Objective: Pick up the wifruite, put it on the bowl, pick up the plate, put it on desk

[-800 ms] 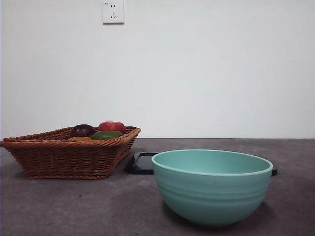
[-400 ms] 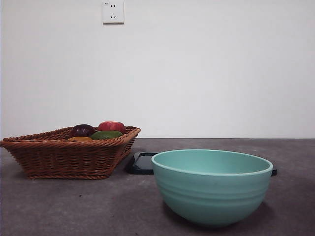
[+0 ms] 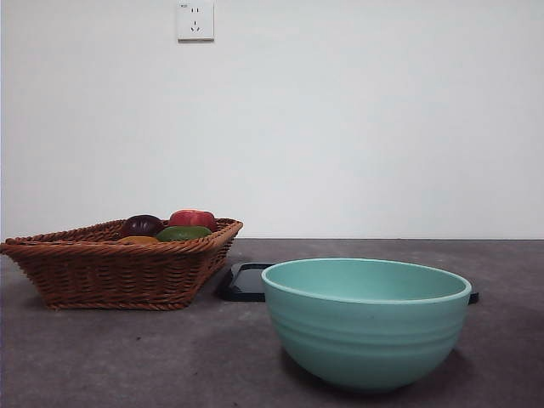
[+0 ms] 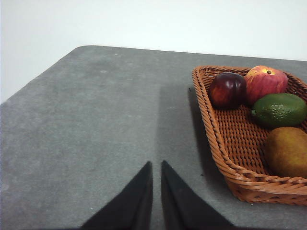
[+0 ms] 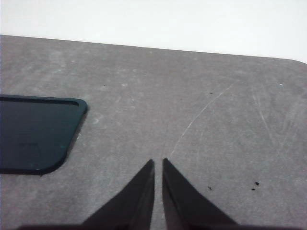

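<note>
Sitting nearest on the desk, empty: the mint-green bowl, landmark for the rest. Lying just behind the bowl, flat and partly hidden by it: a dark plate. Standing left of the bowl and a little farther back: a wicker basket. Resting in the basket's near corner in the left wrist view: the orange-brown wifruite, with a green fruit, a dark purple fruit and a red fruit beyond. Hovering over bare desk beside the basket, jaws nearly touching, gripping nothing: the left gripper. Hanging near the plate's corner, jaws likewise almost closed, empty: the right gripper.
</note>
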